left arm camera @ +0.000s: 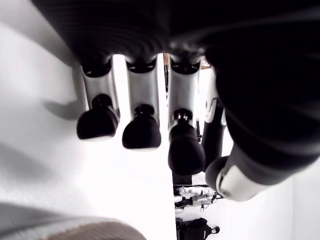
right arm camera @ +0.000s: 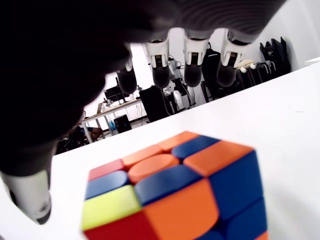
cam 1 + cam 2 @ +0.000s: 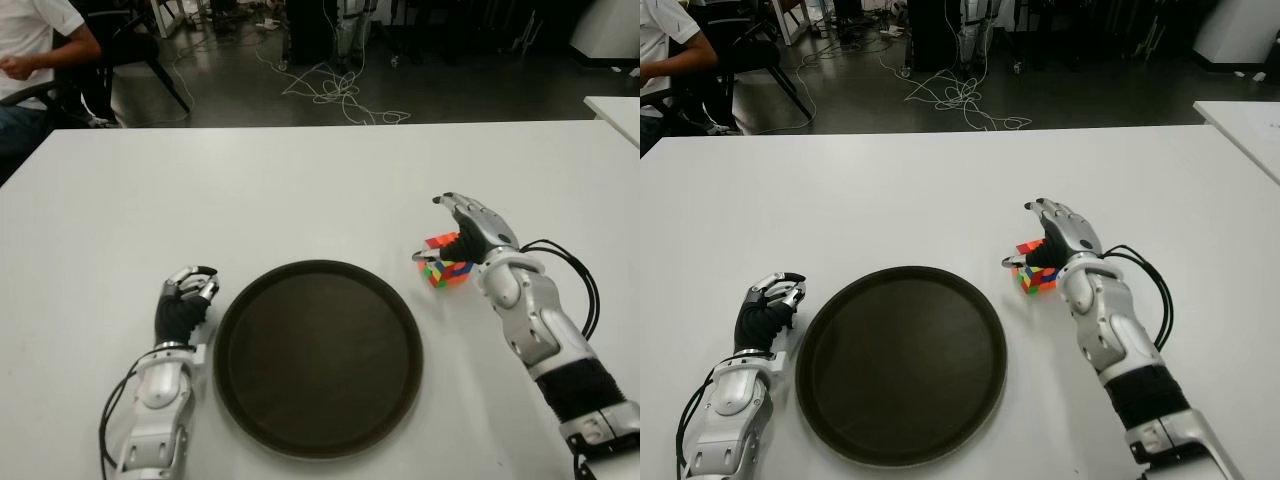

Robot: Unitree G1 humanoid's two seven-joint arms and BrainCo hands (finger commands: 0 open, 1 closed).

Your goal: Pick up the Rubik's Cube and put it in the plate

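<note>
One multicoloured plastic Rubik's Cube (image 3: 446, 267), at about two o'clock from the tray. One round dark brown tray-like plate (image 3: 318, 356) on one white table (image 3: 300, 190). Two silver-and-black robot hands: left hand (image 3: 186, 297) at nine o'clock of the plate, right hand (image 3: 462, 228) over the cube. One person in a white shirt (image 3: 35, 45) at eleven o'clock (partly cut off). One tangle of white cables (image 3: 335, 90) at twelve o'clock.

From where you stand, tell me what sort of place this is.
Probably a robotics lab or workshop: loose cables tangled across the dark floor, equipment racks behind the white table, and a seated person nearby.
</note>
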